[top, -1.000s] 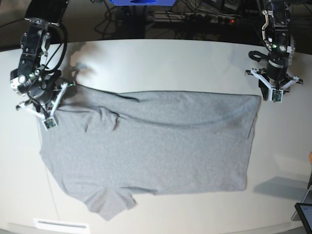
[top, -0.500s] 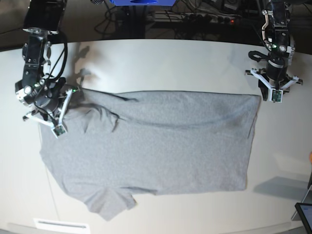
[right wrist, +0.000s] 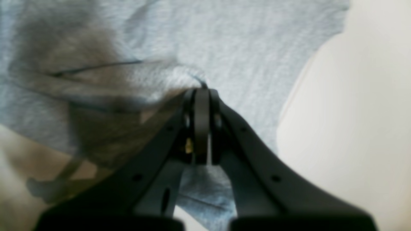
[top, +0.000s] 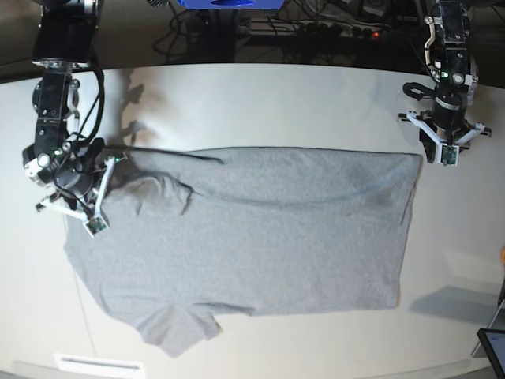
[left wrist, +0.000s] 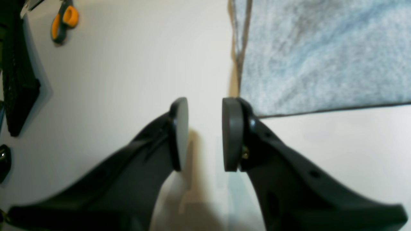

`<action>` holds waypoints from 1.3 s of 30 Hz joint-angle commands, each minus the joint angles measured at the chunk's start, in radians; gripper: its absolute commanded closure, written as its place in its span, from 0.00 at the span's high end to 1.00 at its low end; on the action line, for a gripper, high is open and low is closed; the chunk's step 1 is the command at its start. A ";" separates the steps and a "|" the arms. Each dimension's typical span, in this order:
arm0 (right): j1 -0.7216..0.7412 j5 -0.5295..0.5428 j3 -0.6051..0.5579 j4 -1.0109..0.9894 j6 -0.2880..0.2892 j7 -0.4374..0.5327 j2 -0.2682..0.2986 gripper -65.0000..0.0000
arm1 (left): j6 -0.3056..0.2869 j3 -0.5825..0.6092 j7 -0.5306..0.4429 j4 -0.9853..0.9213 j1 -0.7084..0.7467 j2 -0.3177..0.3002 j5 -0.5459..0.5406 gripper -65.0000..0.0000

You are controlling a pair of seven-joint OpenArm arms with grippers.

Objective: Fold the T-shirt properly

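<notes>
The heather-grey T-shirt (top: pixel 252 237) lies spread plain side up on the white table (top: pixel 260 103), its sleeves on the left of the base view. My right gripper (top: pixel 83 185) is at the far-left sleeve. The right wrist view shows that gripper (right wrist: pixel 201 93) shut, with a raised ridge of the T-shirt (right wrist: pixel 231 38) pinched at its tips. My left gripper (top: pixel 442 130) hangs beside the shirt's far-right corner. Seen from the left wrist, it (left wrist: pixel 205 134) is open over bare table with nothing between its pads. The T-shirt corner (left wrist: pixel 321 54) lies just right of its right pad (left wrist: pixel 231 134).
An orange-handled tool (left wrist: pixel 64 21) and a black object (left wrist: pixel 16 80) lie on the table left of my left gripper. A dark tablet (top: pixel 493 347) sits at the near right edge, and a white strip (top: pixel 99 365) at the near left. Cables run beyond the far edge.
My right gripper has moved toward the near side and slightly inward over the shirt, taking the sleeve fold with it. The left arm has stayed still.
</notes>
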 commanded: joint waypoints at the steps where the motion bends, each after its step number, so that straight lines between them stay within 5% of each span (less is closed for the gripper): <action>1: 0.028 0.002 0.002 0.001 -0.004 0.013 0.017 0.00 | 0.011 -0.010 -0.020 0.013 -0.004 -0.017 0.006 0.28; 17: 0.093 0.002 -0.001 -0.048 -0.006 0.016 0.041 0.00 | 0.011 -0.010 -0.017 0.013 -0.004 -0.017 0.006 0.28; 23: 0.111 0.002 -0.105 -0.088 -0.006 0.021 0.063 0.00 | 0.011 -0.011 -0.017 0.013 -0.004 -0.017 0.007 0.28; 33: 0.122 0.002 -0.110 -0.164 -0.009 0.105 0.067 0.00 | 0.011 -0.011 -0.016 0.013 -0.004 -0.019 0.007 0.28; 39: 0.122 0.001 -0.113 -0.166 -0.113 0.142 0.069 0.00 | 0.011 -0.011 -0.016 0.011 -0.017 -0.019 0.007 0.28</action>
